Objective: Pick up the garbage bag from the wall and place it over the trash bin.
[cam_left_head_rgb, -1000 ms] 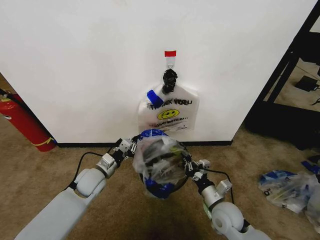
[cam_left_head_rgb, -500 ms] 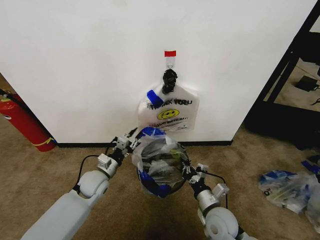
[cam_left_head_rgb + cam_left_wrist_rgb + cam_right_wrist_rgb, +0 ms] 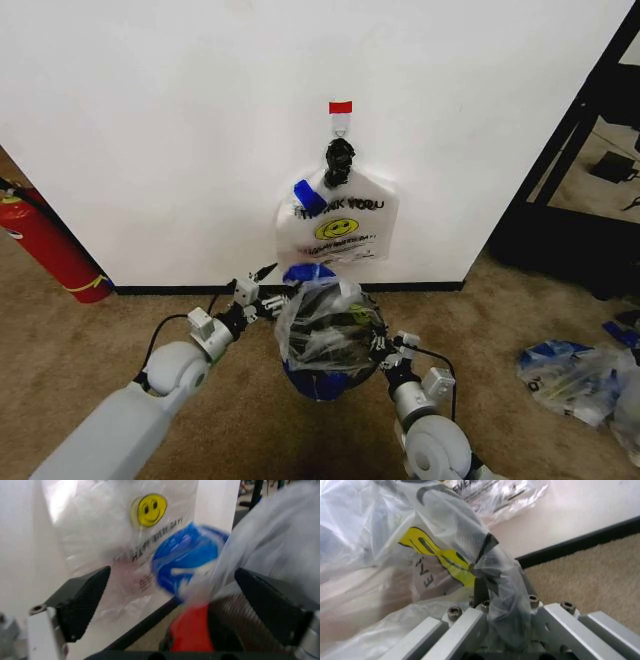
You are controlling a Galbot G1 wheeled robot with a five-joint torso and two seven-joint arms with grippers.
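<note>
Brown carpet (image 3: 90,345) runs up to the large plain white wall (image 3: 180,130) with its black baseboard, and everything here is placed against the small round black mesh-sided trash bin (image 3: 325,350) standing close in front of that wall. Far to the bin's left, a red fire extinguisher (image 3: 45,245) leans at the foot of the wall. Just left of the bin, the left end effector (image 3: 268,290) reaches in at rim height with its dark fingers (image 3: 82,600) spread wide apart; the left wrist view shows a blue tape patch and clear film between them, not pinched. Over the bin lies the thin, crinkly clear plastic garbage bag (image 3: 322,325) with bright blue tape patches, draped across the rim and down the mesh sides. Directly above the bin, a white "THANK YOU" bag with a yellow smiley (image 3: 340,225) hangs from a small red-topped hook (image 3: 341,112). At the bin's right rim, the right end effector (image 3: 384,345) is clamped on a fold of the garbage bag, film bunched between its fingers in the right wrist view. Well to the bin's right, a heap of clear-and-blue bags (image 3: 575,375) lies on the carpet.
</note>
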